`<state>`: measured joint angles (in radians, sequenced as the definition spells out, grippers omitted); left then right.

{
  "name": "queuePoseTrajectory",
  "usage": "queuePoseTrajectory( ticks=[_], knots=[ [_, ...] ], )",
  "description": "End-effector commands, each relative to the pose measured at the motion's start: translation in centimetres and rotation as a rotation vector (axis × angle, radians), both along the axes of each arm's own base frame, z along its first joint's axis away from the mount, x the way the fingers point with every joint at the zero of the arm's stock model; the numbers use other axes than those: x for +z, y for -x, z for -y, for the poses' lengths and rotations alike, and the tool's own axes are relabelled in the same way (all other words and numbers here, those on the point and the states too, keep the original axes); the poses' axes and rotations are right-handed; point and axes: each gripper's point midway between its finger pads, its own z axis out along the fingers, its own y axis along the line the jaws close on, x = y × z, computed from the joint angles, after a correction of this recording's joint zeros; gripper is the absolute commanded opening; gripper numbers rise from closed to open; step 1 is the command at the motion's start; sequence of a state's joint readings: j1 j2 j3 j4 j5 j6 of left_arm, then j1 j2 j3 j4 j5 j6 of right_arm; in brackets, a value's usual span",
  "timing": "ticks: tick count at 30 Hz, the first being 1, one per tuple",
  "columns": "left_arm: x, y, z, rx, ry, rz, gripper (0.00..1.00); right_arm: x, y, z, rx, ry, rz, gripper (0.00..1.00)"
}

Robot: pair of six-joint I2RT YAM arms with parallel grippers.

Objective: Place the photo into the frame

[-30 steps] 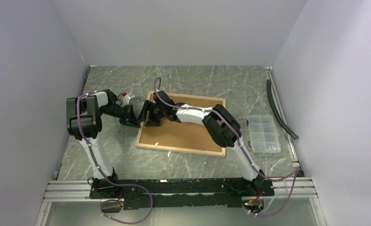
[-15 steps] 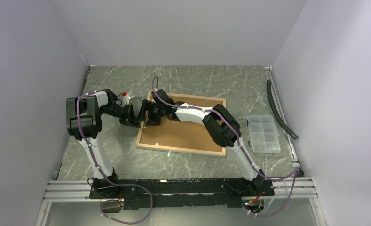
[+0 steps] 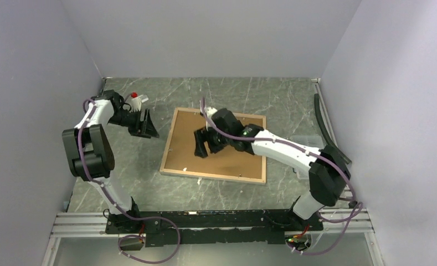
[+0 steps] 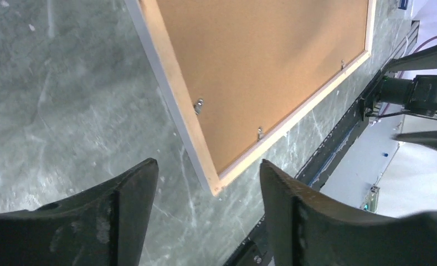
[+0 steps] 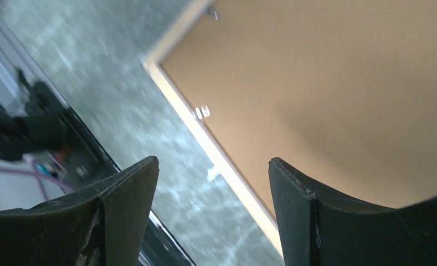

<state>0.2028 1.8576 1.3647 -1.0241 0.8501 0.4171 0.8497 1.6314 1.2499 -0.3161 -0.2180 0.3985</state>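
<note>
plainly, the frame point(image 3: 216, 177) lies back-up on the table point(image 3: 149, 188), long axis left to right, the brown backing board point(image 3: 232, 160) inside its wooden rim. the photo shows in no view; whether it lies under the board i cannot tell. the right gripper point(image 3: 201, 144) hangs over the board's left half, spread and empty, so nearer. the left gripper point(image 3: 149, 127), also spread, hovers off the frame's left short edge.

The frame point(image 3: 221, 177) lies flat on the bench point(image 3: 122, 166), back side up, so its thin pale-wood rim faces the camera, with a white edge showing along its outer side in the left wrist view. A plain brown board point(image 3: 227, 163) fills its opening, and small metal tabs point(image 4: 198, 104) sit along the inner edge of the rim.
</note>
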Motion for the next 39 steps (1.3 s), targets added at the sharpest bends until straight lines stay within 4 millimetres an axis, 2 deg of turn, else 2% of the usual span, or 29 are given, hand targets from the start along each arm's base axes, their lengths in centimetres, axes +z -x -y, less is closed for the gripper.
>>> queuePoseTrajectory(
  ticks=[1, 4, 10, 11, 12, 17, 24, 32, 35, 39],
  knots=[
    [4.5, 1.6, -0.4, -0.025, -0.061, 0.079, 0.77, -7.1, 4.3, 4.8, 0.094, 0.242, -0.011, 0.76],
    [6.1, 2.6, -0.7, -0.022, -0.096, 0.111, 0.80, -8.6, 5.2, 5.8, 0.102, 0.284, 0.001, 0.74],
    [8.0, 4.4, -1.2, -0.006, -0.159, 0.163, 0.84, -9.7, 5.2, 6.2, 0.118, 0.354, 0.069, 0.69],
    [8.1, 4.8, -1.3, -0.006, -0.168, 0.178, 0.92, -9.9, 5.2, 6.1, 0.120, 0.362, 0.079, 0.68],
    [8.2, 5.1, -1.3, -0.006, -0.177, 0.192, 0.93, -10.1, 5.2, 6.0, 0.123, 0.370, 0.085, 0.67],
    [8.5, 6.7, -1.1, -0.026, -0.196, 0.261, 0.94, -11.0, 5.0, 5.2, 0.131, 0.413, 0.133, 0.60],
    [8.9, 8.3, -0.4, -0.045, -0.186, 0.326, 0.94, -11.9, 5.4, 4.2, 0.154, 0.459, 0.180, 0.56],
    [7.3, 10.1, -0.6, -0.120, -0.248, 0.423, 0.94, -11.3, 5.8, 3.0, 0.169, 0.476, 0.245, 0.36],
    [7.1, 10.9, -0.6, -0.184, -0.287, 0.521, 0.94, -10.8, 5.8, 2.5, 0.181, 0.467, 0.259, 0.30],
    [6.8, 11.9, -0.3, -0.290, -0.342, 0.708, 0.94, -9.2, 5.8, 1.3, 0.203, 0.430, 0.268, 0.12]
  ],
)
